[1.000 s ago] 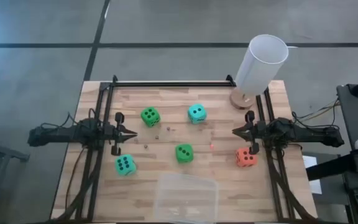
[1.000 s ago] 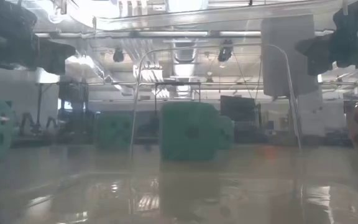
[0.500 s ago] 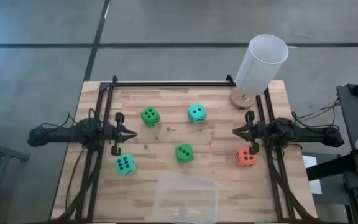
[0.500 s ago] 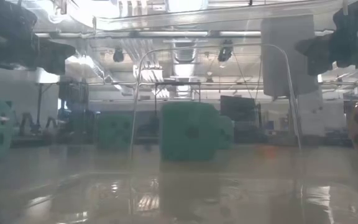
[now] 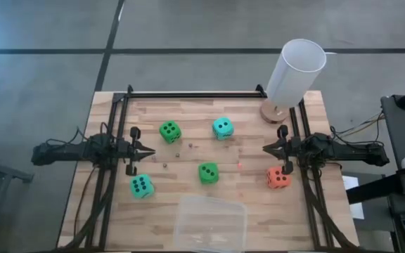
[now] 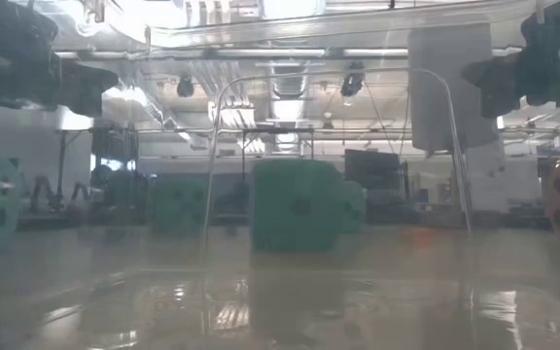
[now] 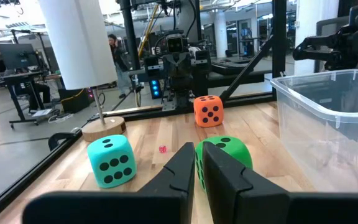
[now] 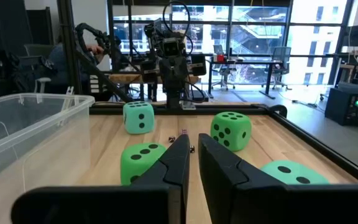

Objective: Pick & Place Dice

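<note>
Five soft foam dice [image 5: 208, 173] with black pips lie scattered across the wooden surface [image 5: 252, 211]. Left pincer [image 5: 150, 150] and right pincer [image 5: 266, 149] hover at opposite edges, both closed, empty.

Nothing has changed since the earlier pictures — no dice, no arm moved.

Two green dice [image 5: 169, 131], two teal dice [image 5: 222, 128], orange-red die [image 5: 278, 178], black pips

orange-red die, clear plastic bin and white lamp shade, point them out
orange-red die [image 5: 278, 178], high view, its top face
clear plastic bin [image 5: 211, 222], high view, its floor
white lamp shade [image 5: 295, 72], high view, its side
</note>
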Robot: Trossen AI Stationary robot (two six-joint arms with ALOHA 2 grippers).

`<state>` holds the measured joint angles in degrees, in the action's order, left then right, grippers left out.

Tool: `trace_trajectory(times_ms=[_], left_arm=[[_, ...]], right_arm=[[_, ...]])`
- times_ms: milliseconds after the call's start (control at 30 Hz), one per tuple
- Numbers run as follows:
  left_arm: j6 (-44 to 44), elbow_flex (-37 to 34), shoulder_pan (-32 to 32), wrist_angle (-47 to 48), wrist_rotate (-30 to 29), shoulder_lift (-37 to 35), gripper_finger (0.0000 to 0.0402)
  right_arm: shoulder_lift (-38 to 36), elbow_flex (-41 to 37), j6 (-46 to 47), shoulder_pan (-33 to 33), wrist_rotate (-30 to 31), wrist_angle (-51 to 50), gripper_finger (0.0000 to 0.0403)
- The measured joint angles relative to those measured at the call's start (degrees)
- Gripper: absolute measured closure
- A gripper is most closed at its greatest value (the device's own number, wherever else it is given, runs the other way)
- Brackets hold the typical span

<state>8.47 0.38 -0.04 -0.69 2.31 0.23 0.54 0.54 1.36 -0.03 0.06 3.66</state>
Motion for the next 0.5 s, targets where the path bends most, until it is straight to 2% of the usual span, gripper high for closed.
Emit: trace_trajectory(times_ms=[500], left_arm=[[0.0,0.0,0.0,0.0,0.0,0.0,0.0364]], right_arm=[[0.0,0.0,0.5,0.0,0.0,0.0,0.0369]])
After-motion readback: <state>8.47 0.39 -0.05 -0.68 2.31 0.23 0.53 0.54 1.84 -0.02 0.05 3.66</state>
